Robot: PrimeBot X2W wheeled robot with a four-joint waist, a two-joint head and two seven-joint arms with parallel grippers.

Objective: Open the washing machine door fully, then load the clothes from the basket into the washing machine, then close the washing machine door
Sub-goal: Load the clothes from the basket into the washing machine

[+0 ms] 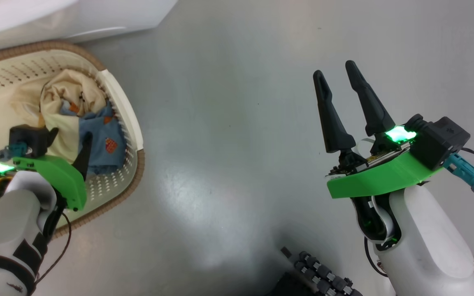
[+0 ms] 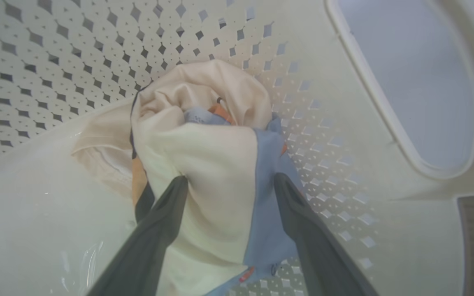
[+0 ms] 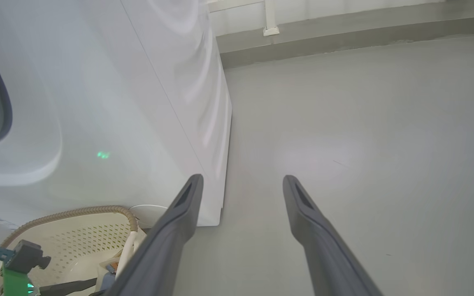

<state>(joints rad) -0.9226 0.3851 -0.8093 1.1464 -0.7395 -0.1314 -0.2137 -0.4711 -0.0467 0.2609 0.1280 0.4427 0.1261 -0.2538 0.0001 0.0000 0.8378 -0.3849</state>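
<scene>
Clothes are bundled against the right wall of the basket, which is set on the floor beside the washing machine. The left gripper is spread open, its fingers placed on either side of the bundle. The right gripper is held open and empty over the floor, well apart.

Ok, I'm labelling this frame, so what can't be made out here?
- Washer opening and door: cut off by the right wrist view's left edge.
- Basket floor under the clothes: covered by them, left wrist view.
- Left gripper fingertip ends: tucked into cloth folds, left wrist view.
</scene>
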